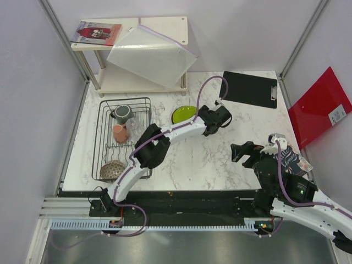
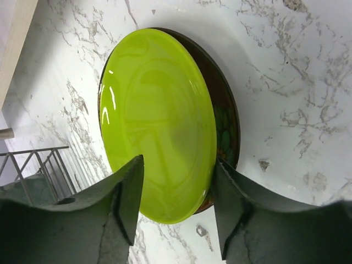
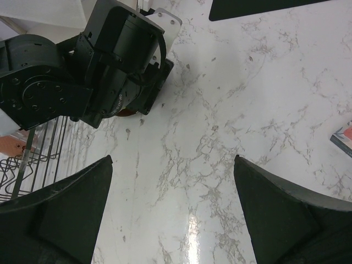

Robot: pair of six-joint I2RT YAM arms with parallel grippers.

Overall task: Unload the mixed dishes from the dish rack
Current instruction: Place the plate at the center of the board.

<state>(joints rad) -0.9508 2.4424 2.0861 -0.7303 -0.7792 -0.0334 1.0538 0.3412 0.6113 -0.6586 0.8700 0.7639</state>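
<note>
I see a white marble-veined table (image 1: 192, 159) with pale plain walls (image 1: 33, 82) around it. White two-tier shelf (image 1: 170, 25) at far left. Black clipboard (image 1: 248, 89) lies far right, red folder (image 1: 319, 107) by the right wall.

Dark patterned plate (image 2: 226, 129) mostly hidden under lime-green plate (image 2: 157, 121).

No wording is legible. The book (image 1: 291, 161) at the right edge of the desk (image 1: 209, 159) bears pale cursive lettering, too small to make out. The white label (image 1: 336, 114) on the red folder (image 1: 316, 107) and the cover of the magazine (image 1: 96, 32) on the shelf (image 1: 176, 23) are equally unreadable.
</note>
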